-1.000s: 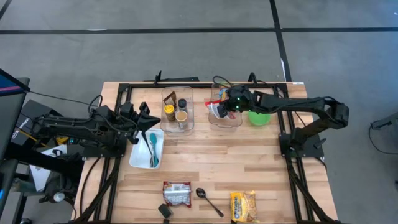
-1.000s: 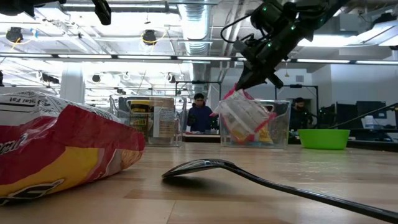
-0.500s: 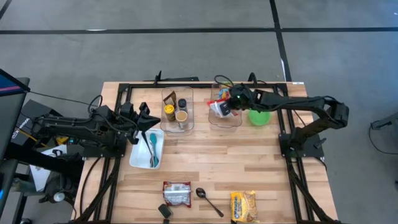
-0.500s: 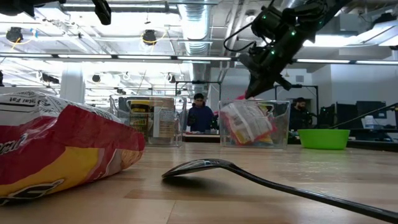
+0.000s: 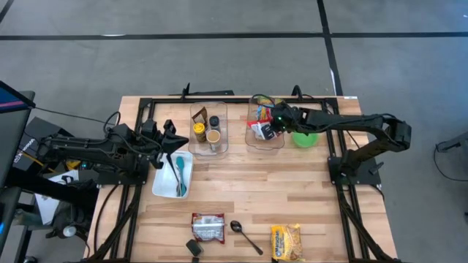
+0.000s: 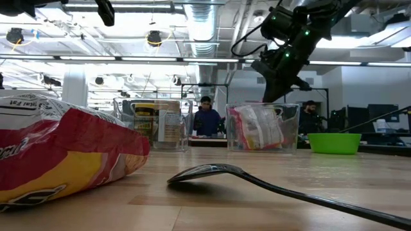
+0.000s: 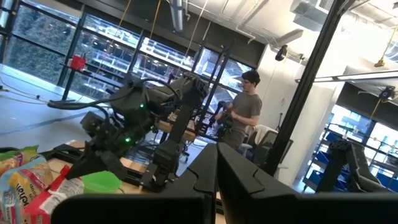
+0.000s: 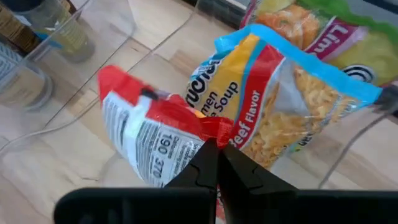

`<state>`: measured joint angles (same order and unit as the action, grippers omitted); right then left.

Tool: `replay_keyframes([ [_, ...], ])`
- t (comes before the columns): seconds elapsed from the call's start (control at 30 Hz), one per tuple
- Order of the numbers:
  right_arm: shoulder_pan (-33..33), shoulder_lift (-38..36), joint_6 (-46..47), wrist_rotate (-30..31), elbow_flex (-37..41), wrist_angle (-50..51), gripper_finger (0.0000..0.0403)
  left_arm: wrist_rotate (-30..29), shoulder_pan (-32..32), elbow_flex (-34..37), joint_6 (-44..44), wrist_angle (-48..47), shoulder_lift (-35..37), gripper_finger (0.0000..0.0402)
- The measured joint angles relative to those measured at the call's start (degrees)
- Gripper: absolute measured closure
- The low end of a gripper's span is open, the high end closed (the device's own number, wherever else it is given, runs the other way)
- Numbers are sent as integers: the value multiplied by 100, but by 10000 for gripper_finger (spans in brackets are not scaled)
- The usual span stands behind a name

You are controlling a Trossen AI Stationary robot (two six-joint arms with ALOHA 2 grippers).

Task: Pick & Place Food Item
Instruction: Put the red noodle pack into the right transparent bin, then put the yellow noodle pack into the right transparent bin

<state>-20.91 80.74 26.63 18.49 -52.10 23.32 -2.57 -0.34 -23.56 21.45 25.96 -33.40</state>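
Note:
A red and white food packet (image 8: 146,140) hangs inside the clear bin (image 5: 265,139) at the table's far middle, with my right gripper (image 8: 212,163) shut on it. In the high view the gripper (image 5: 273,124) stands over the bin; in the low view it (image 6: 273,93) dips toward the bin's rim above the packet (image 6: 257,128). A noodle soup packet (image 8: 280,93) lies in the same bin. My left gripper (image 5: 174,137) waits shut at the table's left, above the white tray. My right gripper pinches the packet's red sealed edge (image 8: 216,132) between its two fingers. The fingers slant down from above, from the table's right. The packet hangs below them inside the bin, roughly upright; whether its lower end rests on the bin's floor, I cannot tell.
A second clear bin (image 5: 208,130) with jars stands left of the first, a green bowl (image 5: 305,138) to its right. A white tray (image 5: 173,175) holds utensils. Near the front edge lie a red packet (image 5: 208,226), a spoon (image 5: 246,236) and a yellow packet (image 5: 286,242).
My right gripper has tipped further downward and shifted a little toward the table's right. The packet, which hung tilted with its top above the bin's rim, has swung upright and sunk inside the bin.

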Motion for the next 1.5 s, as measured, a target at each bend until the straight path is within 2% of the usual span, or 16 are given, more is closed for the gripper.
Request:
replay_keyframes([
  [0.17,14,-200,204,323,0,269,403,-47,0,1,0,0,-1,398],
  [0.77,-60,-193,294,254,0,599,384,-45,0,1,0,-2,1,398],
  [1.23,-272,-193,544,309,0,645,310,-43,0,1,0,-4,1,398],
  [1.5,-332,-193,553,307,0,644,230,-43,0,1,0,-2,-1,398],
])
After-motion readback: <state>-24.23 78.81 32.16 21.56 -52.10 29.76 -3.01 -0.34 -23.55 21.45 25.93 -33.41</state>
